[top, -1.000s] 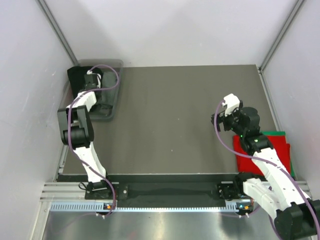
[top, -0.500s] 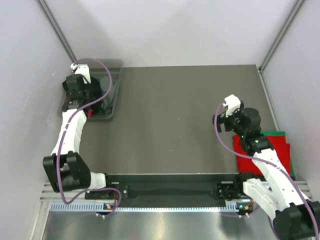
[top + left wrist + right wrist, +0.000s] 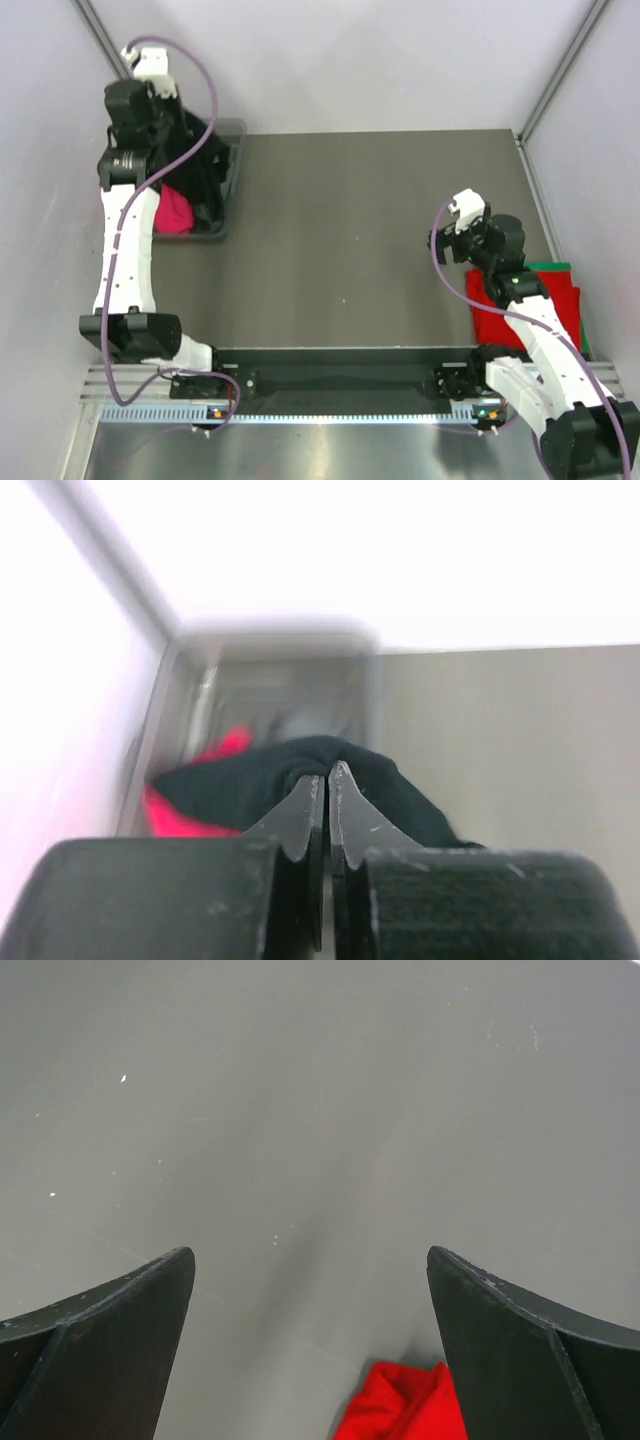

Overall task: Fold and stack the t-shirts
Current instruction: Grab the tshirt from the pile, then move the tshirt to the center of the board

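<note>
A matte dark grey surface (image 3: 350, 240) spreads under the right fingers (image 3: 100, 1350), lightly speckled. Plain white walls (image 3: 350, 60) rise beyond the left fingers (image 3: 300, 820), with grey metal posts (image 3: 558, 75) in the corners. Light is bright and even.

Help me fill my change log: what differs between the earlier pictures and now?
The left gripper, shut on the black t-shirt, rose out of the tub, drawing the cloth up and uncovering a pink t-shirt beneath. The right gripper stayed open above the table beside the red t-shirt, unmoved.
</note>
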